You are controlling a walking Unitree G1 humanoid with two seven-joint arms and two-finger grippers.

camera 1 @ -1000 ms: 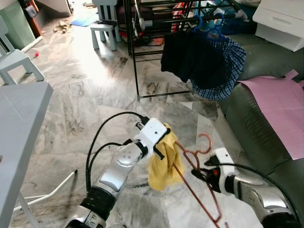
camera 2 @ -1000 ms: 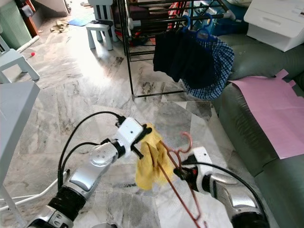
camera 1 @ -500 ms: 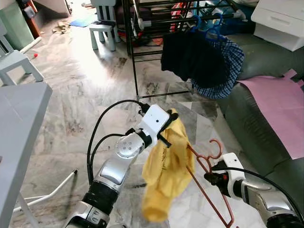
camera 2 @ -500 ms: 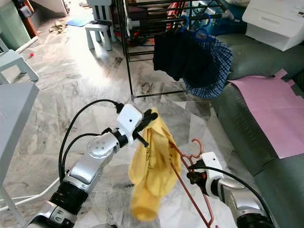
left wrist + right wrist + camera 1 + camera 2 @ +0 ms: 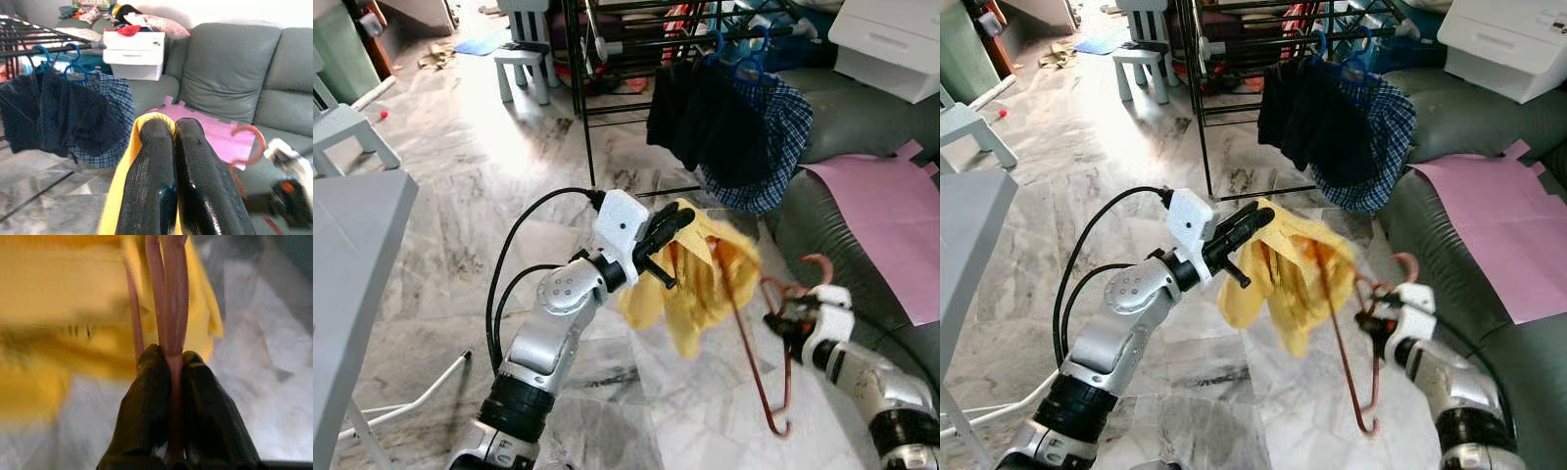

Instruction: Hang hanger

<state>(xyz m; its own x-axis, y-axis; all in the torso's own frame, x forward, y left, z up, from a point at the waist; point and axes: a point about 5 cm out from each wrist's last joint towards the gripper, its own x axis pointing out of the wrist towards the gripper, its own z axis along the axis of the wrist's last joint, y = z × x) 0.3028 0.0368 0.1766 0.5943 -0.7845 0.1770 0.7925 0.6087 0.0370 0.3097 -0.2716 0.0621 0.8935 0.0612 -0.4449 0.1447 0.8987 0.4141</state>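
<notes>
My left gripper (image 5: 683, 219) is raised in front of me and shut on a yellow garment (image 5: 700, 284), which drapes over a reddish wire hanger (image 5: 752, 357). My right gripper (image 5: 781, 316), lower right, is shut on the hanger just below its hook (image 5: 818, 264); the hanger's frame hangs down toward the floor. In the right wrist view the fingers (image 5: 146, 382) pinch the hanger wire (image 5: 171, 284) against blurred yellow cloth. In the left wrist view the closed fingers (image 5: 149, 161) have yellow cloth (image 5: 115, 205) around them. The black drying rack (image 5: 587, 98) stands ahead.
On the rack hang a dark garment (image 5: 705, 117) and a blue checked one (image 5: 788, 127) on blue hangers. A grey sofa (image 5: 822, 235) with a pink sheet (image 5: 891, 215) and a white box (image 5: 891, 39) lies to the right. A grey table (image 5: 352, 255) stands left, with stools (image 5: 524, 59) beyond.
Both grippers have risen and moved toward the rack. The yellow garment swung up and right, and the hanger now hangs more steeply from my right gripper.
</notes>
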